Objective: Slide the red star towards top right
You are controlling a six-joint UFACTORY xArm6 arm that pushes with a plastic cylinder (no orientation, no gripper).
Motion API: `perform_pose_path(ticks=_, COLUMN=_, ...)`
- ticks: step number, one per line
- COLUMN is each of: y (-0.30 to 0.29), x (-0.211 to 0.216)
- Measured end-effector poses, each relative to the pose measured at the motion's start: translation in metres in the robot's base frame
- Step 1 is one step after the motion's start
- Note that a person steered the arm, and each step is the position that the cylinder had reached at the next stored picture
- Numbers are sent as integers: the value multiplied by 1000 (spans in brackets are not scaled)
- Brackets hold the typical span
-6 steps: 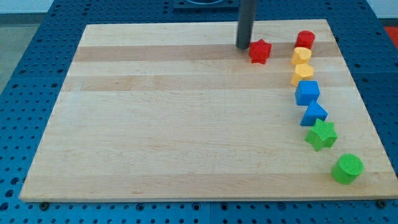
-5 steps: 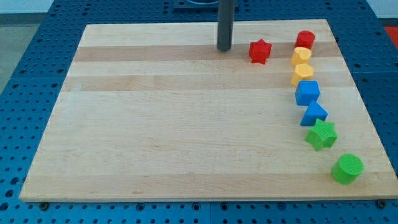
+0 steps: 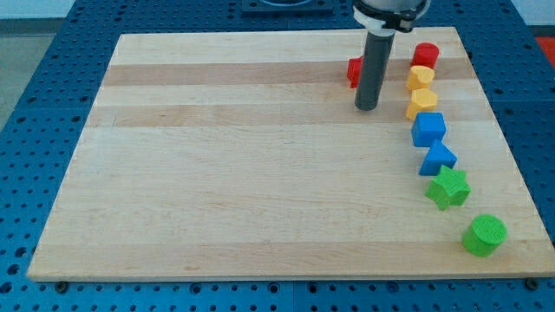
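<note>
The red star (image 3: 354, 71) lies near the board's top right and is mostly hidden behind my dark rod; only its left edge shows. My tip (image 3: 367, 107) rests on the wooden board just below the star and slightly to its right. I cannot tell if the rod touches the star. A red cylinder (image 3: 425, 55) stands to the star's right, near the top right corner.
A column of blocks runs down the right side: two yellow blocks (image 3: 421, 76) (image 3: 422, 101), a blue cube (image 3: 427, 128), a blue triangular block (image 3: 438, 158), a green star (image 3: 448, 187) and a green cylinder (image 3: 483, 235). The board (image 3: 234, 173) lies on a blue perforated table.
My rod went left away from the red star, then came back right and down the view. It now stands in front of the star. The star has not visibly moved.
</note>
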State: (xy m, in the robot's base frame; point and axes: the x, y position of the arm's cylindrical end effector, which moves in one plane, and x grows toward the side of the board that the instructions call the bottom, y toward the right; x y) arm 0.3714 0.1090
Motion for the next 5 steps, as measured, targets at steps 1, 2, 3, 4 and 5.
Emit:
perform_pose_path(ticks=1, y=-3, x=-18)
perform_pose_path(ticks=2, y=-1, x=-50)
perform_pose_path(ticks=3, y=-14, x=-42)
perform_pose_path(ticks=4, y=-38, x=-33)
perform_pose_path(ticks=5, y=-8, x=-60)
